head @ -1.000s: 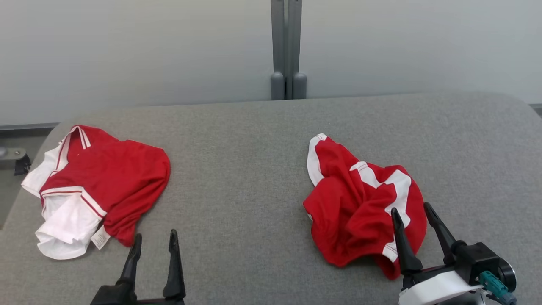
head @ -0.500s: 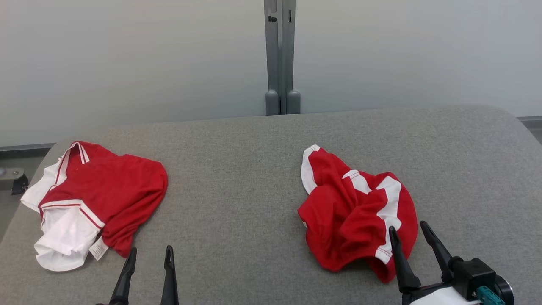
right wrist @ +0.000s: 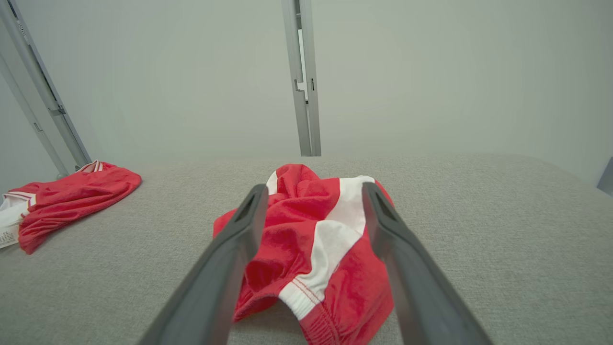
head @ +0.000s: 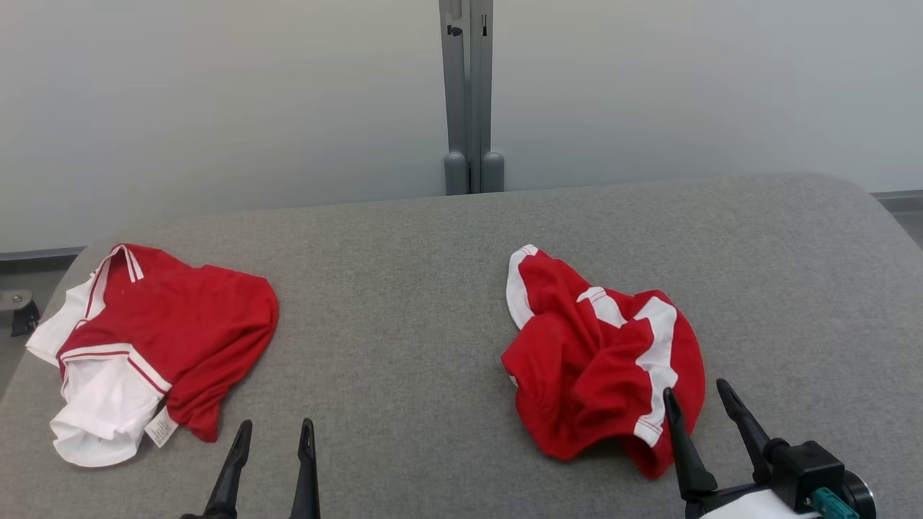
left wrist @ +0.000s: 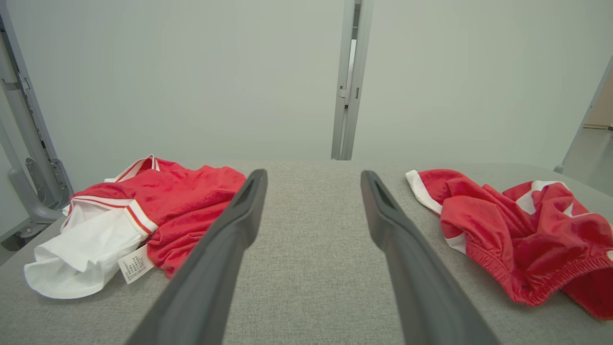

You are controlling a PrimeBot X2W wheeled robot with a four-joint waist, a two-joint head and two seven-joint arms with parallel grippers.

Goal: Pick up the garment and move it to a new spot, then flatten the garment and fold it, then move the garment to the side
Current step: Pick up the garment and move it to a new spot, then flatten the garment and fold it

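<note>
A crumpled red garment with white stripes (head: 606,360) lies on the right half of the grey padded table (head: 404,288). My right gripper (head: 696,389) hovers open at its near right edge, nothing between the fingers. In the right wrist view the right gripper (right wrist: 314,188) looks straight over that garment (right wrist: 306,230). A second red and white garment (head: 166,331) lies bunched at the far left. My left gripper (head: 277,425) stands open near the table's front, just right of it. The left wrist view shows the left gripper (left wrist: 313,175) between both garments (left wrist: 182,201) (left wrist: 517,225).
A grey vertical post (head: 469,94) stands behind the table against a pale wall. The table's left edge drops off beside the left garment, with a metal bracket (head: 14,310) below. Bare grey surface lies between the two garments and at the back.
The head view has shifted, so the whole scene sits a little lower and to the left. Both garments lie as before. The right gripper sits slightly nearer the front edge relative to its garment.
</note>
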